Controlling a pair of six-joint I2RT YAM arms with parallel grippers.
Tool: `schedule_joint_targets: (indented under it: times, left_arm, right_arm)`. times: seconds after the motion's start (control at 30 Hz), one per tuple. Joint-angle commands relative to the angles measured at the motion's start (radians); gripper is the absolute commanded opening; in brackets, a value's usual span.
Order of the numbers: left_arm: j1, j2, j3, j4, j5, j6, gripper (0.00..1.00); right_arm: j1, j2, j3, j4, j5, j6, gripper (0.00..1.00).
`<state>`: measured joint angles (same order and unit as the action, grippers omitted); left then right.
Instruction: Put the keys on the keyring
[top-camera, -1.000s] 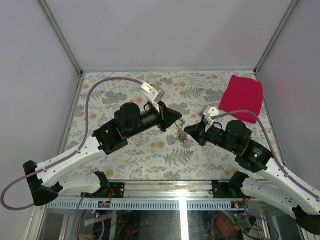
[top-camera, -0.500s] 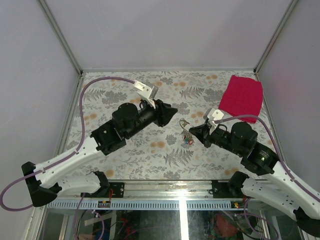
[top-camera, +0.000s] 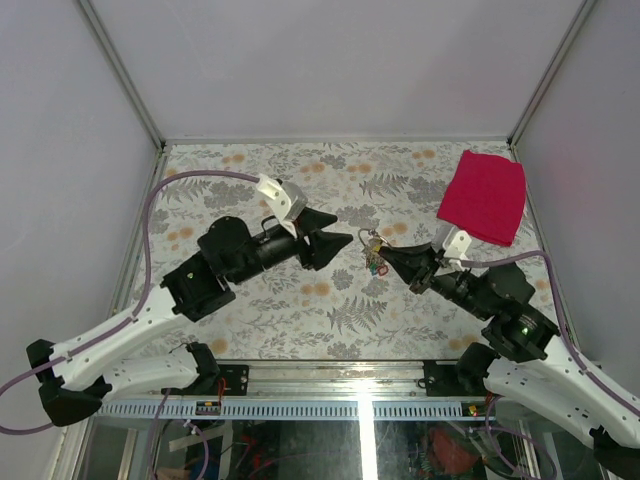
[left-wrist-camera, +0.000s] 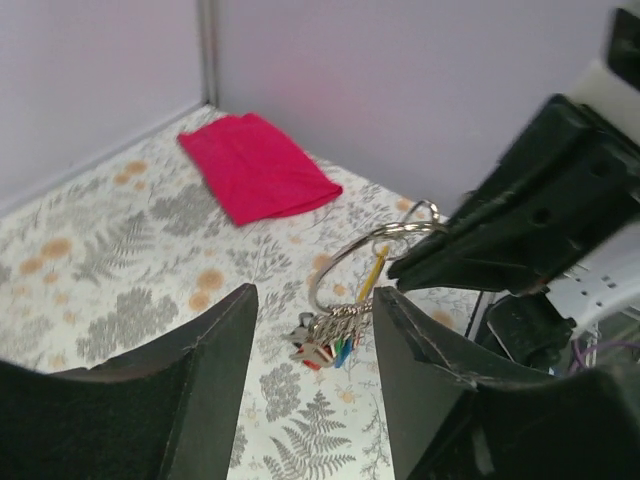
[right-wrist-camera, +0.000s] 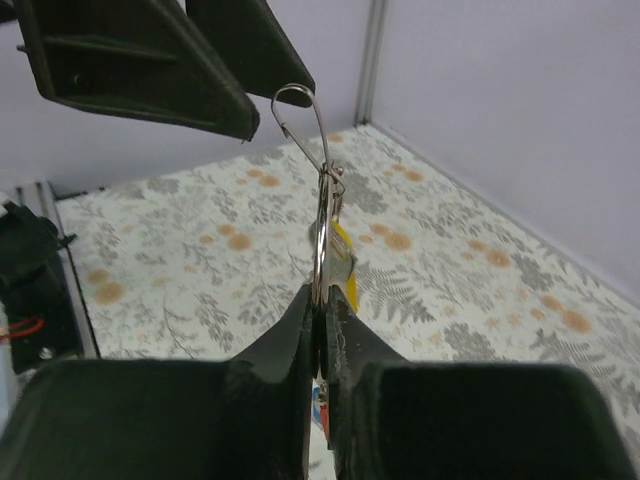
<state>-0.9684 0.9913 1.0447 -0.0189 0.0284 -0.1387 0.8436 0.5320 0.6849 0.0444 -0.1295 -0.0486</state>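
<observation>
A silver keyring stands edge-on in my right gripper, which is shut on its lower part. A yellow-headed key hangs on it, and a wire clip sticks up from its top. In the left wrist view the keyring carries a bunch of several keys with red, green and blue heads, hanging above the table. My left gripper is open and holds nothing, its fingers short of the bunch. From above, the keys hang between the left gripper and the right gripper.
A red cloth lies at the back right of the flower-patterned table. Grey walls close in the left, back and right sides. The left arm's purple cable loops over the left part of the table.
My left gripper has opened and drawn back to the left, away from the keyring. The right gripper has kept the keyring and shifted slightly right and farther back.
</observation>
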Motion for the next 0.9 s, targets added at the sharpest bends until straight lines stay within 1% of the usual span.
schedule_joint_targets:
  times: [0.0, 0.1, 0.23, 0.47, 0.5, 0.57, 0.7, 0.83, 0.87]
  left_arm:
    - [0.001, -0.060, 0.007, 0.096, 0.186, 0.150, 0.52]
    - [0.002, -0.069, 0.026, 0.066, 0.218, 0.197, 0.54]
    - [0.001, -0.069, 0.054, 0.017, 0.247, 0.233, 0.53]
    - [0.001, -0.064, 0.076, 0.008, 0.272, 0.235, 0.51]
    - [0.001, -0.062, 0.078, 0.008, 0.277, 0.235, 0.49]
    - [0.002, -0.053, 0.083, 0.002, 0.297, 0.237, 0.40]
    - [0.002, -0.026, 0.112, -0.038, 0.383, 0.253, 0.25]
    - [0.002, 0.011, 0.156, -0.122, 0.439, 0.275, 0.01]
    - [0.001, 0.015, 0.163, -0.146, 0.441, 0.280, 0.00]
  right_arm:
    - [0.002, -0.007, 0.006, 0.299, -0.133, 0.093, 0.00]
    - [0.003, 0.008, 0.009, 0.361, -0.211, 0.153, 0.00]
    - [0.003, 0.025, 0.016, 0.415, -0.264, 0.200, 0.00]
    - [0.002, 0.056, 0.044, 0.424, -0.344, 0.231, 0.00]
    - [0.003, 0.060, 0.047, 0.426, -0.353, 0.234, 0.00]
    - [0.003, 0.064, 0.052, 0.425, -0.361, 0.237, 0.00]
    - [0.003, 0.053, 0.047, 0.437, -0.336, 0.239, 0.00]
    - [0.003, 0.042, 0.045, 0.430, -0.310, 0.234, 0.00]
    - [0.002, 0.043, 0.047, 0.421, -0.303, 0.227, 0.01]
